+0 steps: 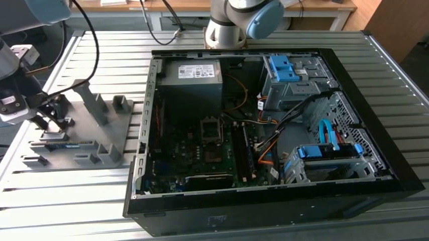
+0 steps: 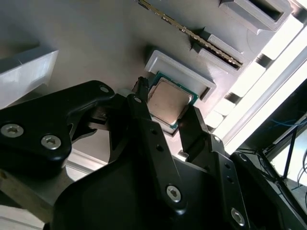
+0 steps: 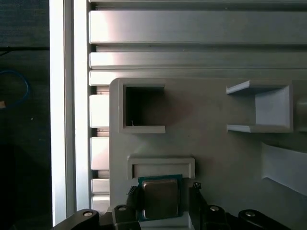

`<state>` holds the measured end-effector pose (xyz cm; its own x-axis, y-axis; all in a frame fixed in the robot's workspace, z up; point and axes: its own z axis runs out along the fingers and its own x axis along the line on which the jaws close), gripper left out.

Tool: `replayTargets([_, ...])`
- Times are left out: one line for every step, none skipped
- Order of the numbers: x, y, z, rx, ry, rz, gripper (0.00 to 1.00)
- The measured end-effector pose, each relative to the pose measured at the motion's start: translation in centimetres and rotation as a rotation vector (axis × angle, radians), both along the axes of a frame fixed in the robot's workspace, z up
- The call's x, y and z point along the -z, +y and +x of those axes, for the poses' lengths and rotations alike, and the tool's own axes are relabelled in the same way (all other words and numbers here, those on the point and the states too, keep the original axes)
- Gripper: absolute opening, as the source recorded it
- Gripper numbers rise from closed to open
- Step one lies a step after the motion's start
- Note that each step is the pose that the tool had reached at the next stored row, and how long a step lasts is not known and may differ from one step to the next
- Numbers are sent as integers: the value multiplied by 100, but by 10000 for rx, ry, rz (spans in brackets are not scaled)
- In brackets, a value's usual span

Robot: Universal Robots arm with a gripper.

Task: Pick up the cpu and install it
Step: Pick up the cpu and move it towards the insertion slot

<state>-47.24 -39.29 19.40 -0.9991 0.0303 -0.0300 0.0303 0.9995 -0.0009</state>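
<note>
A slatted metal tabletop (image 1: 80, 201) carries an open computer case (image 1: 268, 211), lying on its side with the motherboard facing up. Its empty processor socket (image 1: 210, 129) is near the middle of the board. Towards the exterior view's left, well apart from that socket, lies a grey fixture plate (image 1: 74, 136) with raised blocks, and the gripper (image 1: 50, 120) is down over it. On the plate is a small raised pocket (image 3: 160, 165), with a thin memory stick (image 2: 192, 33) standing on edge in a slot near it. The cpu (image 3: 160, 199) lies flat in the pocket, silver top up, green edge showing round it. The fingers (image 2: 138, 109) stand on two opposite sides of the chip, spread just wider than it. In the first wrist view a sliver of grey plate shows between one finger and the chip's edge, so they look not yet clamped. The step in hand seems to be the pick-up, at the point of taking hold; the install has not begun. This grasp calls for the fingers to meet the chip's thin edges squarely and evenly, so it lifts level rather than tipping against the pocket rim.
</note>
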Motion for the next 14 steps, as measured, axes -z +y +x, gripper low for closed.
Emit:
replayTargets([-6, 0, 0, 0, -1, 1, 53])
replayTargets([-8, 1, 1, 0, -3, 2, 53])
replayTargets([-14, 0, 0, 0, -1, 0, 53])
replayTargets([-21, 0, 0, 0, 0, 0, 53])
replayTargets([-32, 0, 0, 0, 1, -1, 53])
replayTargets([-43, 0, 0, 0, -1, 0, 53])
replayTargets([-53, 0, 0, 0, 0, 0, 53])
replayTargets([-62, 0, 0, 0, -1, 0, 53])
replayTargets([-70, 0, 0, 0, -1, 0, 53])
replayTargets([-72, 0, 1, 0, -3, 1, 53])
replayTargets([-71, 1, 0, 0, -3, 2, 53])
replayTargets([-71, 1, 0, 0, -4, 2, 53])
replayTargets([-72, 0, 0, 0, -3, 1, 53])
replayTargets([-77, 0, 0, 0, 0, 0, 53])
